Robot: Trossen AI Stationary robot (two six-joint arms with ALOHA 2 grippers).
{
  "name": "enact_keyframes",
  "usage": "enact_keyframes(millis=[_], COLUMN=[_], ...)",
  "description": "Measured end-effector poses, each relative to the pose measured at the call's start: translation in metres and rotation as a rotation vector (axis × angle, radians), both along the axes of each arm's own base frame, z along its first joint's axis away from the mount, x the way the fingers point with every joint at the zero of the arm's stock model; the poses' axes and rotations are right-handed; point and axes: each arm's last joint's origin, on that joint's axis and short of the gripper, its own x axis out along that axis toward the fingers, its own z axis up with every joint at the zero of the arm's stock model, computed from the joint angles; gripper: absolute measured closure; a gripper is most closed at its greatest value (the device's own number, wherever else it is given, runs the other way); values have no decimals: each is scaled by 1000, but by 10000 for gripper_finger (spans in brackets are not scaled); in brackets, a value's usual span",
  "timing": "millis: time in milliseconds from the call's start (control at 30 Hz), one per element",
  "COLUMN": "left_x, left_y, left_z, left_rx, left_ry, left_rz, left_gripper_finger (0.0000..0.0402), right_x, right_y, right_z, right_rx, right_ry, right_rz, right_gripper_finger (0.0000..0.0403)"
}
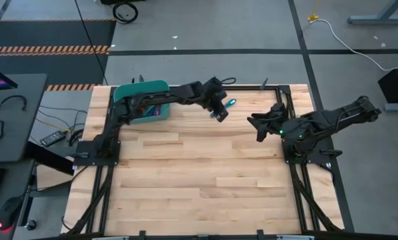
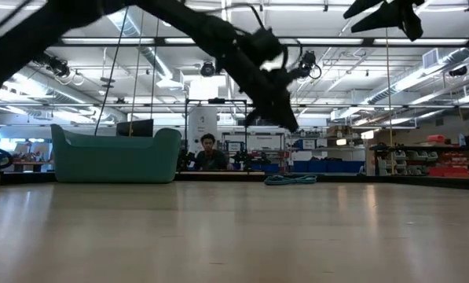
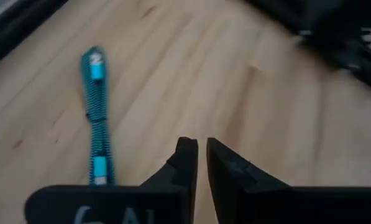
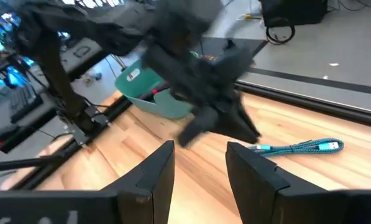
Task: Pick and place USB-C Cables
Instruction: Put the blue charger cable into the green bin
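Left wrist view: braided teal cable (image 3: 96, 118) on woodgrain; left jaws nearly together, right jaws apart.

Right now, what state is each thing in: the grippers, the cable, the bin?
left gripper: shut, empty, raised above the table beside the cable.
right gripper: open, empty, waiting at the table's right side.
teal cable: bundled, lying flat on the table, not held.
teal bin: upright at the table's far edge, something red and dark inside.
table: bare wood in front.

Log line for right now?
left gripper: jaws shut, empty, above table | teal cable: on table | right gripper: open, waiting
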Motion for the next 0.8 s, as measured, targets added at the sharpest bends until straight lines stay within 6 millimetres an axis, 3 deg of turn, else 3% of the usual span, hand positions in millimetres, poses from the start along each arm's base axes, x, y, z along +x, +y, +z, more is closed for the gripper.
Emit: enact_keyframes(millis=[233,633,800], left_x=[14,10,12], left_y=[23,29,24], left_z=[-31,-44,-58], left_rx=[-85,15,39], left_ry=[71,183,232], left_rz=[144,278,271], left_gripper_finger=[348,243,233], right_x=[-16,-19,-18], right_y=[-6,-8,-8], right_z=[4,1,1], right_rx=[1,-18,-22], right_ry=[-22,20,24], right_rz=[0,-13,-16], right_gripper_finger=[254,254,254])
